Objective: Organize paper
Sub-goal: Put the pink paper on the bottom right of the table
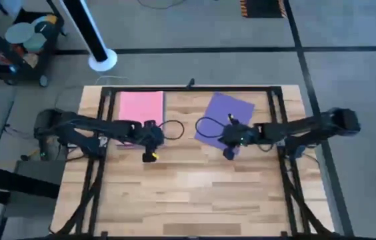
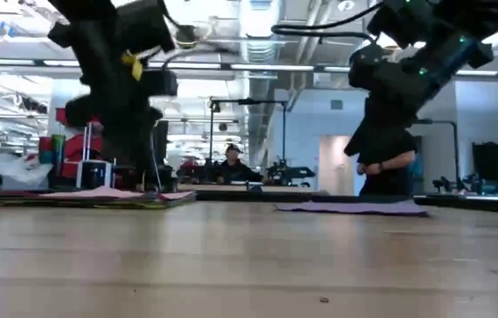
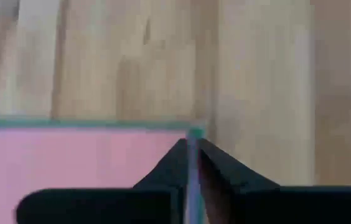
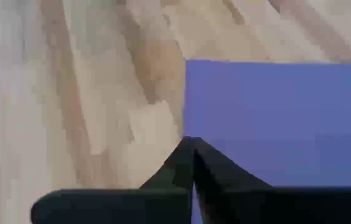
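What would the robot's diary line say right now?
left claw: at pink paper corner | right claw: shut, purple paper edge | table

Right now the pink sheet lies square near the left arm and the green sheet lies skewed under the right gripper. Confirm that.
One thing is wrong: the skewed sheet under the right gripper is purple, not green, as the high view shows. The pink sheet does lie square near the left arm.
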Robot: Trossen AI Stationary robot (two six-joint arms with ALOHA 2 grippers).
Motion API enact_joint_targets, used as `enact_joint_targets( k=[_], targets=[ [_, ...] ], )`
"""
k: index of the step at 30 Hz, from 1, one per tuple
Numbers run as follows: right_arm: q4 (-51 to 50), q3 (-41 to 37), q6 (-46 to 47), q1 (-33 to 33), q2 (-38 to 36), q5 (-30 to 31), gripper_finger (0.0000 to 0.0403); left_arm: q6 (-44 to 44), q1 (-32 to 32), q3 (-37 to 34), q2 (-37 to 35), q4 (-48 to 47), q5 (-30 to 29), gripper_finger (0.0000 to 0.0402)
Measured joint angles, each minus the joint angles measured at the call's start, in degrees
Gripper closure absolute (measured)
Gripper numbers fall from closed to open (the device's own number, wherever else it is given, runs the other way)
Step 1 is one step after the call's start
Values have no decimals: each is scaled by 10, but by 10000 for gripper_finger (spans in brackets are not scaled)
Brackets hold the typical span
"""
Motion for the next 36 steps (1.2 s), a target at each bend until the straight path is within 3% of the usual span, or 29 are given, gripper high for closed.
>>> enact_joint_targets(
  k=[4,11,22,36],
  targets=[
    [6,1,-16,-8,1,0,403,2,0,0,16,11,-20,306],
    [5,2,-49,-23,1,-3,403,5,0,1,11,-20,10,265],
    [5,2,-60,-33,1,-4,403,-1,0,1,16,-22,-16,260],
    [5,1,-59,-32,1,-5,403,-2,2,-12,16,-21,6,260]
  ],
)
